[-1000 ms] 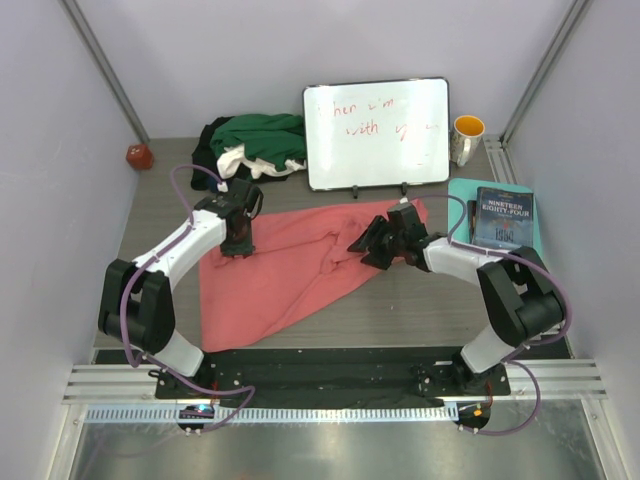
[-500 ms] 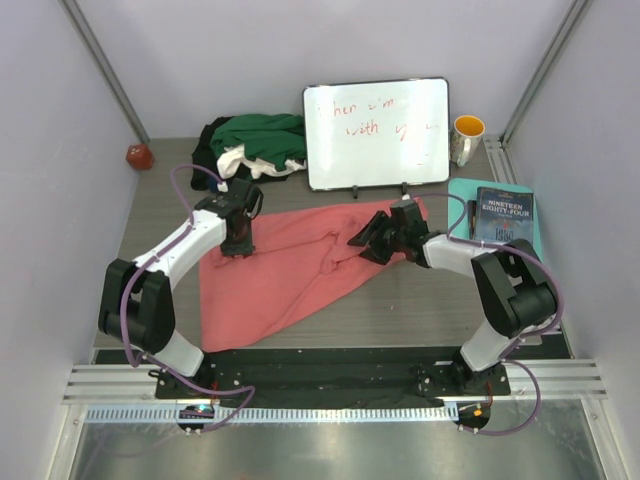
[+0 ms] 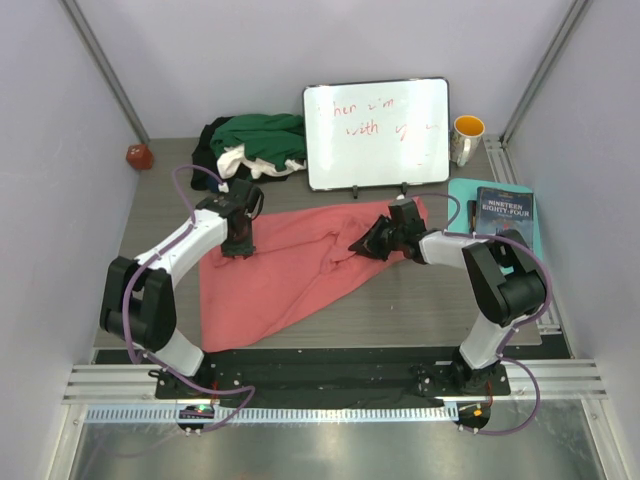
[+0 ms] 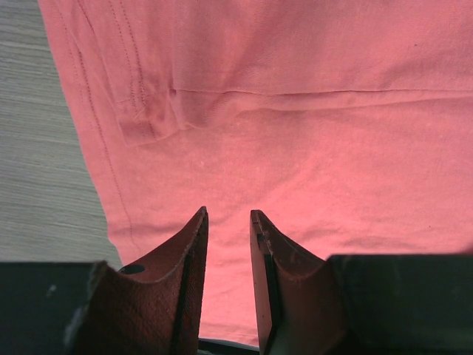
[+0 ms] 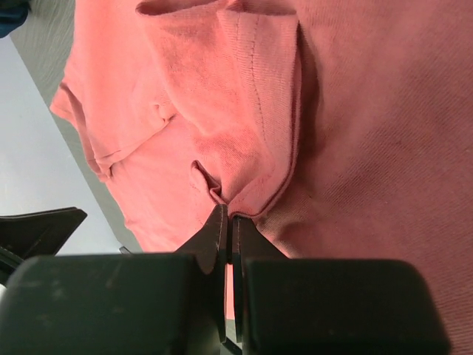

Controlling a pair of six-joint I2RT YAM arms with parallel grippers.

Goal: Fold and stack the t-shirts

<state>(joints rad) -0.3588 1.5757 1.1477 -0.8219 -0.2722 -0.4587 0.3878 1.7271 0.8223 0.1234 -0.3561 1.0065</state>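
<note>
Across the middle of the counter [image 3: 440, 300] the pink shirt [image 3: 285, 270] lies rumpled, the right gripper [image 5: 228, 219] clenched on a raised fold, likely to pull it flat, while the left gripper [image 4: 228, 222] hangs part-open over its left edge, grasping nothing

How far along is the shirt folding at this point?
Done: nothing; no folded stack shows. In hand: the pink shirt lies spread and rumpled; the right claw is shut on a pucker of it, the left claw stands over its back left corner, jaws slightly apart. To do: folding it, then the green, white and black shirts heaped at the back.
</note>
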